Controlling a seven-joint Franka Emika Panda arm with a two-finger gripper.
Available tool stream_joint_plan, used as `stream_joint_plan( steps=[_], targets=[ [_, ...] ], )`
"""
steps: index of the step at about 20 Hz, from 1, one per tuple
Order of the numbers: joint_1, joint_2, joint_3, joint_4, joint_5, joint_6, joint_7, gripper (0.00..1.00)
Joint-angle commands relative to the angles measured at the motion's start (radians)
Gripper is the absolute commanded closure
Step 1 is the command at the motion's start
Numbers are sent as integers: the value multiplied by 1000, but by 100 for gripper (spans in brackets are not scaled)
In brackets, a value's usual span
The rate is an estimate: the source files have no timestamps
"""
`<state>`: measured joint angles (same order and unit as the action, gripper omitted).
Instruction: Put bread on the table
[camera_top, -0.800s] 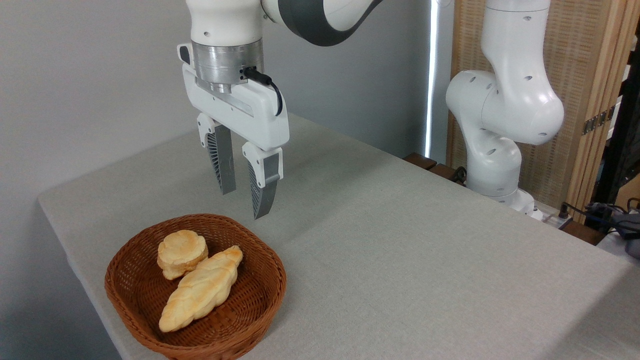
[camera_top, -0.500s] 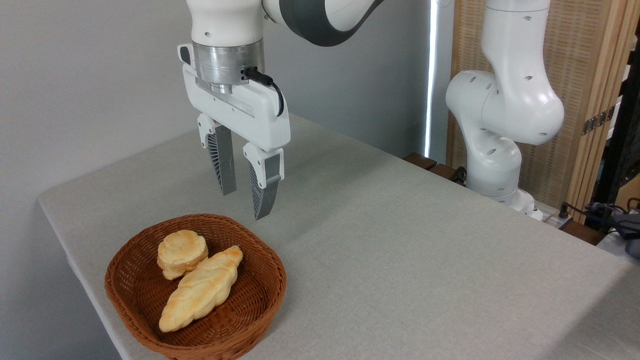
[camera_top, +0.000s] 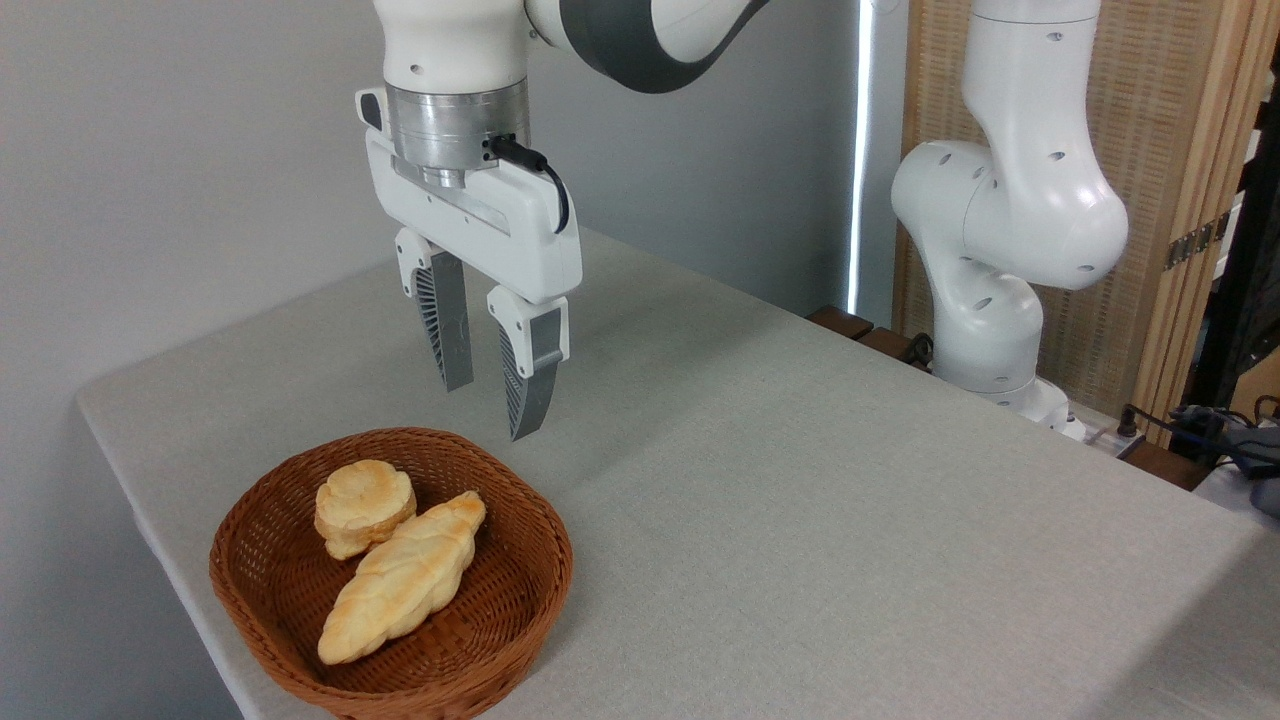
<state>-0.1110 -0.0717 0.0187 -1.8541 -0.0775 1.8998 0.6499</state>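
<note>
The bread (camera_top: 402, 579), a long braided golden-tan loaf, lies slanted inside a brown wicker basket (camera_top: 515, 590) at the lower left. Beside it in the basket sits a small round bun (camera_top: 364, 504), touching the loaf's upper part. My gripper (camera_top: 490, 411) hangs above the basket's far rim, pointing down, fully open and nothing between its ribbed fingers (camera_top: 521, 385). It is well above the bread and slightly to its right. The table (camera_top: 800, 500) is covered in light grey-beige cloth.
The arm's white base (camera_top: 1000, 300) stands at the table's far right edge. A slatted wooden screen (camera_top: 1170, 200) is behind it, and cables (camera_top: 1220, 440) lie at the far right. The table's left edge runs close to the basket.
The gripper has not moved. The bread, bun and basket have stayed put.
</note>
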Motion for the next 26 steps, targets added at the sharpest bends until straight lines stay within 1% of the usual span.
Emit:
stream_joint_plan(
  steps=[1,13,22,25,26],
  targets=[
    [4,-7,1,12,-13,-28,-3,0],
    [4,-7,1,12,-13,-31,-1,0],
    [5,16,1,12,-1,-30,0,0],
    [5,30,0,10,-2,-7,-1,0],
    [5,39,1,10,-2,17,-4,0]
  ],
)
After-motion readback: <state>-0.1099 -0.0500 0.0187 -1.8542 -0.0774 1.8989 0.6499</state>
